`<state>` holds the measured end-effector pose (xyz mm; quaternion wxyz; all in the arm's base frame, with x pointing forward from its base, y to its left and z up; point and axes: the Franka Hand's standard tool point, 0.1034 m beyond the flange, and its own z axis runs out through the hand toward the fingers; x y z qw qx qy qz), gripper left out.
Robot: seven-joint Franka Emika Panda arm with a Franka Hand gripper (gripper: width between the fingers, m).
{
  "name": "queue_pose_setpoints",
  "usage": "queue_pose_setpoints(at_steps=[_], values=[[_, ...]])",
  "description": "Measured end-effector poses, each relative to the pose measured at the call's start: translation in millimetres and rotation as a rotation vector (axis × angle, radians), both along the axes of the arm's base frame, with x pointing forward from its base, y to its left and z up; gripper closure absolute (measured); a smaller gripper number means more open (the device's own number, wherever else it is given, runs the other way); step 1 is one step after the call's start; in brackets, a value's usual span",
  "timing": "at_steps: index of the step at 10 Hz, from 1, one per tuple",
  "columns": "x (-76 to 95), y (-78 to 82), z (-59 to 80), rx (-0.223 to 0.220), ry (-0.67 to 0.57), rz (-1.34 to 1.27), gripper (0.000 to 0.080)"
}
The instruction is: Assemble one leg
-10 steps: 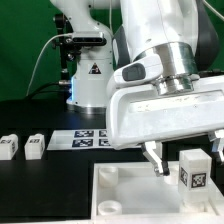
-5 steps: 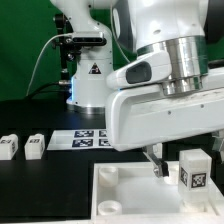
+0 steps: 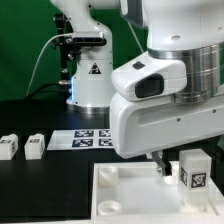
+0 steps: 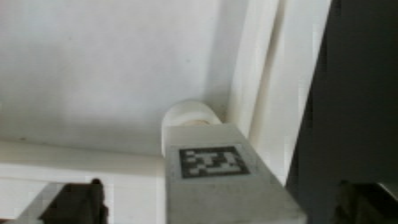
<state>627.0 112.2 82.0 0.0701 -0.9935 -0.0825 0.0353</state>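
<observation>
A leg [image 3: 195, 172], a white square post with a black-and-white tag facing the camera, stands upright at the right corner of the big flat white panel [image 3: 130, 195]. My gripper [image 3: 176, 163] hangs low over the panel, and its one visible dark finger [image 3: 160, 165] is just to the exterior view's left of the leg. In the wrist view the leg [image 4: 214, 150] rises between the two dark fingertips [image 4: 71, 202], which stand wide apart and clear of its sides. The gripper [image 4: 222, 208] is open and holds nothing. The panel [image 4: 107, 70] fills the wrist view behind the leg.
Two more white tagged legs [image 3: 9, 147] [image 3: 35, 146] lie on the black table at the exterior view's left. The marker board [image 3: 85, 138] lies behind the panel. The robot's base [image 3: 90, 75] stands at the back before a green backdrop.
The arm has shifted toward the exterior view's right, bringing the gripper closer to the standing leg. The leg and the panel have not moved.
</observation>
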Motion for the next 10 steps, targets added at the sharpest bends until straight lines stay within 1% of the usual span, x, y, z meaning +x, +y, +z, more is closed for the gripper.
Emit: queue_pose_setpoints(at_steps=[2, 4, 5, 7, 8, 9, 10], values=[[0.0, -0.5, -0.2, 0.000, 0.001, -0.001, 0.0151], [9.0, -7.9, 2.9, -0.004, 0.034, -0.016, 0.0151], [15.9, -8.0, 4.2, -0.002, 0.032, -0.021, 0.0151], [16.1, -6.1, 4.0, -0.006, 0.036, -0.064, 0.0151], [16.1, -6.2, 3.9, -0.006, 0.036, -0.062, 0.0267], [16.0, -5.8, 3.9, -0.006, 0.038, -0.075, 0.0402], [15.8, -4.7, 3.9, -0.016, 0.053, -0.186, 0.0402]])
